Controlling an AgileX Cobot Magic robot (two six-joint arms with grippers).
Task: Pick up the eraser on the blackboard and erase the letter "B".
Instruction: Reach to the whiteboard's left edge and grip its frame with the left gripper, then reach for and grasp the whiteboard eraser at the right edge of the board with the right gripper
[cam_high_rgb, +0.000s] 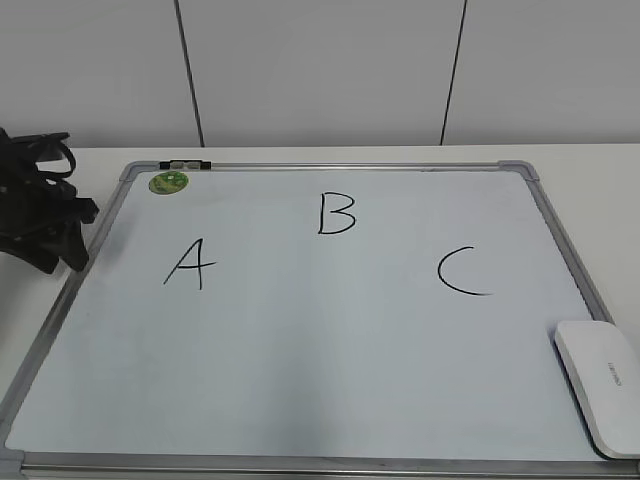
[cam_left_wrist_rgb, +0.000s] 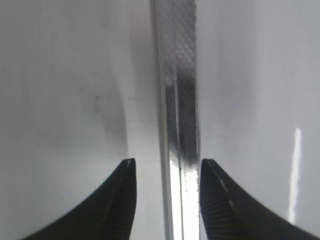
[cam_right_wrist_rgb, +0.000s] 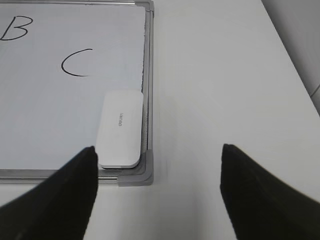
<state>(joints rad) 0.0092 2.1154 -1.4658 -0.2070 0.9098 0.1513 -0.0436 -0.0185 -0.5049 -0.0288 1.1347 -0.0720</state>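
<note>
The blackboard (cam_high_rgb: 330, 340) is a white dry-erase board with a silver frame, lying flat on the table. It bears a black "A" (cam_high_rgb: 190, 265), the letter "B" (cam_high_rgb: 337, 213) and a "C" (cam_high_rgb: 462, 271). The white eraser (cam_high_rgb: 603, 382) lies flat on the board's near right corner. In the right wrist view the eraser (cam_right_wrist_rgb: 120, 129) sits just ahead and left of my right gripper (cam_right_wrist_rgb: 159, 149), which is open wide and empty above the table beside the board's corner. The "B" (cam_right_wrist_rgb: 15, 28) shows far left there. My left gripper (cam_left_wrist_rgb: 167, 162) is open and empty over the board's left frame (cam_left_wrist_rgb: 180, 100).
A round green sticker (cam_high_rgb: 168, 182) and a small black clip (cam_high_rgb: 186, 164) sit at the board's far left corner. The left arm (cam_high_rgb: 40, 210) rests by the board's left edge. White table (cam_right_wrist_rgb: 220, 75) lies right of the board; a panelled wall stands behind.
</note>
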